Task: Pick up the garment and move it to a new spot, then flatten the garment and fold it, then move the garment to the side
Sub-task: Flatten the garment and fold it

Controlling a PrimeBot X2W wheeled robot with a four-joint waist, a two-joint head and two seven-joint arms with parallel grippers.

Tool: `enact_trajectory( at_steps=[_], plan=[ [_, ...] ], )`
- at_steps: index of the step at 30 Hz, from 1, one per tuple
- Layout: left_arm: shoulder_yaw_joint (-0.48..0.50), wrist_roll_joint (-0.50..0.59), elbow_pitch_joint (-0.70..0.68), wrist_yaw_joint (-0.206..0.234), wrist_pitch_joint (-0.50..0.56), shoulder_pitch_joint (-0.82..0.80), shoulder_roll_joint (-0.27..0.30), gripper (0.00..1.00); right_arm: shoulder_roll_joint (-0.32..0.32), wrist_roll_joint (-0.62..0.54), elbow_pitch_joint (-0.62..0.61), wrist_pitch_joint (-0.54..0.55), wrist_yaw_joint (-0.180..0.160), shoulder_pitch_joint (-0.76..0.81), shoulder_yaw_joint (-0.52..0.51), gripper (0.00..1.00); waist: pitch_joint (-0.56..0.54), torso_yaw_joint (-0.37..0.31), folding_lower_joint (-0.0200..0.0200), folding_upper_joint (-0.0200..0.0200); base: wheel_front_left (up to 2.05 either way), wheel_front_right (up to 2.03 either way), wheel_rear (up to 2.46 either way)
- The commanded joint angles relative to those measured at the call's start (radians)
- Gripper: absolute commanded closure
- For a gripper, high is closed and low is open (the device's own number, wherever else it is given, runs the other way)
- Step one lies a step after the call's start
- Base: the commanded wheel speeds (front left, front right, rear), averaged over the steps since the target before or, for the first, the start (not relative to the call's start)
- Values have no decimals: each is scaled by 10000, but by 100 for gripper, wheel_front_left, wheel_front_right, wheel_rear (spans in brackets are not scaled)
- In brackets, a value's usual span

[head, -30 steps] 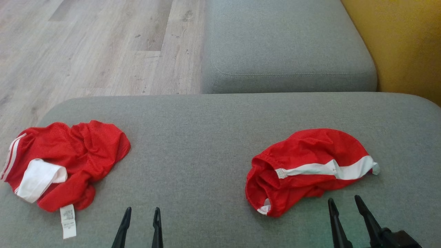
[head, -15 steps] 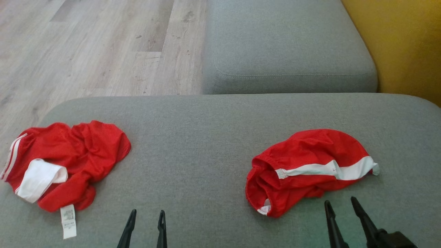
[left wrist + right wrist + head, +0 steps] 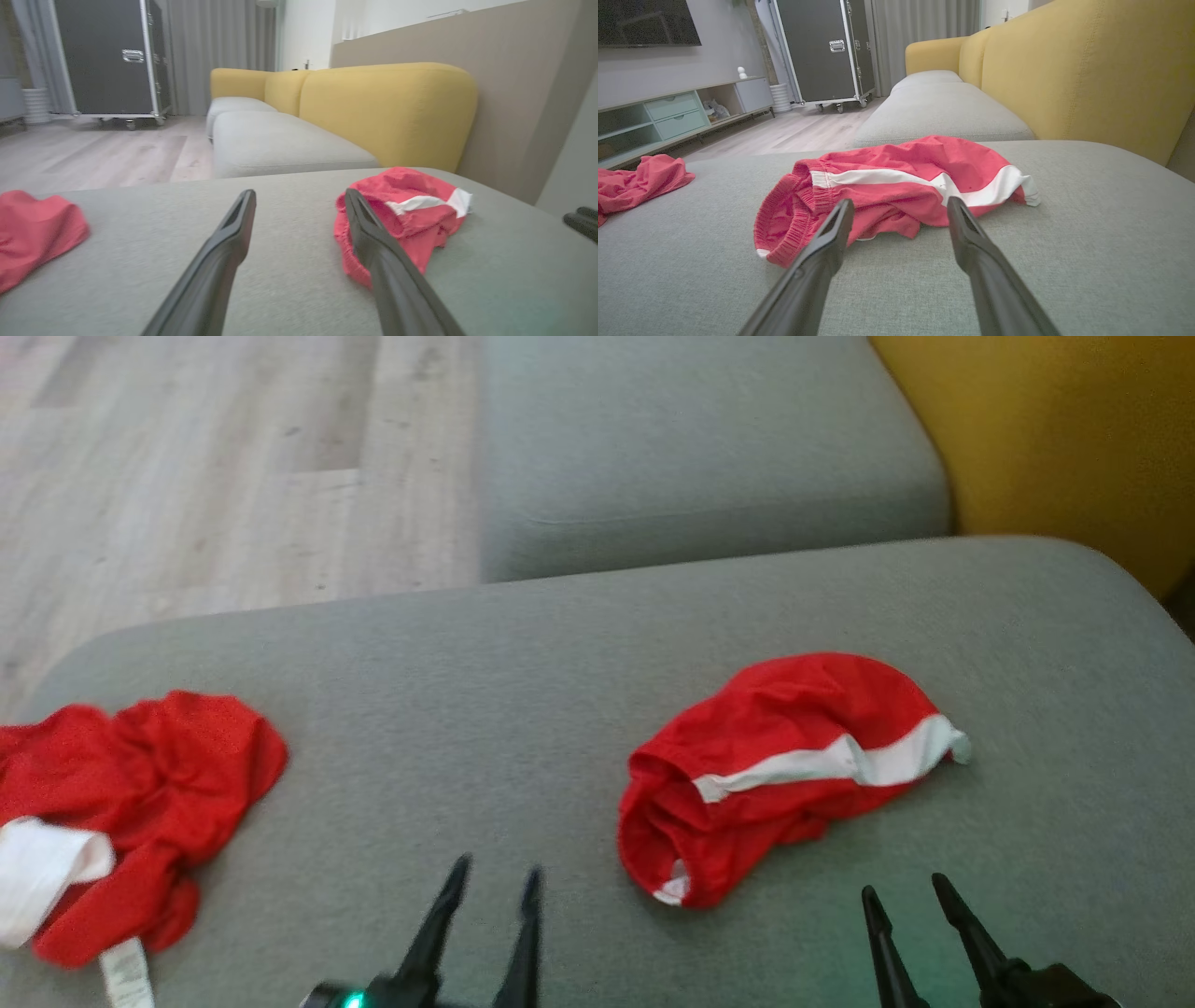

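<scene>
Red garment [image 3: 784, 756] toward sofa seat's [image 3: 523, 663] right edge, long axis left-right, waistband leftward, left pincer [image 3: 497, 868] and right pincer [image 3: 903, 887] apart, empty.

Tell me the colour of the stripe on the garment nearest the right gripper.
White stripe across the red garment; clearest in the right wrist view.

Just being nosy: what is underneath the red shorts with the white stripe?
The red shorts lie crumpled on the grey cushion, which shows all around them. Anything beneath the folds is covered by cloth.
</scene>
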Motion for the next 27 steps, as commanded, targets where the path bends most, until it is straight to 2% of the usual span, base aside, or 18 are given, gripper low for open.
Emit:
enact_trajectory(
  at_steps=[1,4,8,9,10,14,20,27],
  plan=[
    [-9,-352,-142,-102,-97,-820,-123,0,-278,-57,-294,-38,-7,-590,258,0,182,-379,0,-1,0,0,0],
    [-735,-1323,333,-313,-97,-1479,-123,0,-324,-25,-333,-38,-7,-654,324,0,326,-815,0,-1,0,0,0],
    [-1791,-2660,1443,-810,-70,-2461,-123,0,-437,-35,-365,-38,-7,-756,437,0,544,-1409,0,-1,0,0,0],
    [-1969,-3106,1679,-897,-3,-2687,-123,0,-461,-36,-374,-38,-7,-781,470,0,603,-1558,0,-1,0,0,0],
    [-1969,-3106,1679,-897,-3,-2687,-123,0,-461,-36,-374,-38,-7,-781,470,0,603,-1558,0,-1,0,0,0],
    [-2629,-4808,2466,-1185,568,-3553,-123,0,-555,-18,-395,-38,-7,-869,570,0,866,-2063,0,-1,0,0,0],
    [-3164,-6186,3515,-1208,760,-4594,-124,0,-581,-23,-333,-38,-7,-1020,661,0,1179,-2631,0,-1,0,0,0],
    [-3745,-6915,4536,-1098,486,-5463,-124,0,-595,18,-249,-38,-7,-1217,803,0,1407,-2905,0,-1,0,0,0]
  ],
)
